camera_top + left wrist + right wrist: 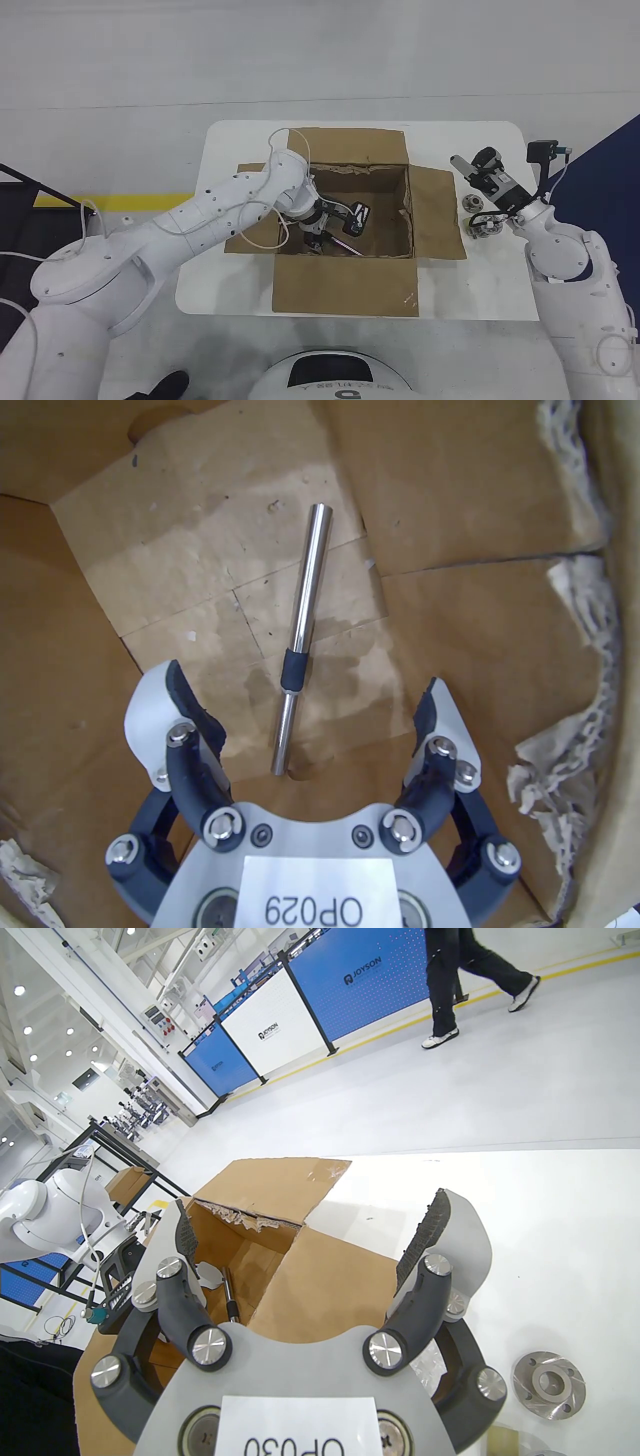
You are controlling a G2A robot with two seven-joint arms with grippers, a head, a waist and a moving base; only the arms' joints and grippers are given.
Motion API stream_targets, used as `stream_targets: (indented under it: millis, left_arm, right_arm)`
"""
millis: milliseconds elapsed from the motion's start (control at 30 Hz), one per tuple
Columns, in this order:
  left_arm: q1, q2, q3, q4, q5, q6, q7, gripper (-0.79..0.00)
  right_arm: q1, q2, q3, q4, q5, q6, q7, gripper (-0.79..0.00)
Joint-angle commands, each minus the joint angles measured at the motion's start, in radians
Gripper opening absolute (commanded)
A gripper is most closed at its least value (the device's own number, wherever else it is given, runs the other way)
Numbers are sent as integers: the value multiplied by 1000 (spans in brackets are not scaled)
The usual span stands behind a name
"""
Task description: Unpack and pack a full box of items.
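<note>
An open cardboard box [345, 285] stands in the middle of the white table [480, 290]. On its floor lies a shiny metal rod [302, 635] with a black band near its middle; the rod [229, 1295] also shows from the right wrist, through the box opening. My left gripper [302, 677] is down inside the box [100, 700], open, its fingers on either side of the rod's banded part and apart from it. My right gripper [311, 1200] hangs open and empty above the table, to the right of the box [320, 1278]. From above, the left gripper [322, 238] sits low in the box.
A round metal flange [550, 1385] lies on the table beside the right gripper [462, 165], with another metal part [472, 203] close by. Torn paper padding [590, 610] lines one box wall. The box flaps are folded outward.
</note>
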Motion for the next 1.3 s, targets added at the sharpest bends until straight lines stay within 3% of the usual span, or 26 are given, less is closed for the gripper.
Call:
stream_targets:
  millis: [0, 300, 433, 567, 933, 1133, 1267]
  left_arm:
    - [0, 0, 0, 0, 0, 0, 0, 0]
    - [0, 0, 0, 0, 0, 0, 0, 0]
    - [40, -5, 0, -24, 17, 0, -55, 0]
    - [63, -19, 0, -37, -51, 0, -201, 0]
    - [71, -67, 0, 54, -6, 0, -201, 0]
    - [75, -107, 0, 131, 0, 0, -201, -68]
    - [77, -134, 0, 183, -13, 0, -201, -160]
  right_arm:
    - [0, 0, 0, 0, 0, 0, 0, 0]
    - [0, 0, 0, 0, 0, 0, 0, 0]
    - [0, 0, 0, 0, 0, 0, 0, 0]
    - [0, 0, 0, 0, 0, 0, 0, 0]
    - [0, 0, 0, 0, 0, 0, 0, 0]
    - [0, 0, 0, 0, 0, 0, 0, 0]
    - [0, 0, 0, 0, 0, 0, 0, 0]
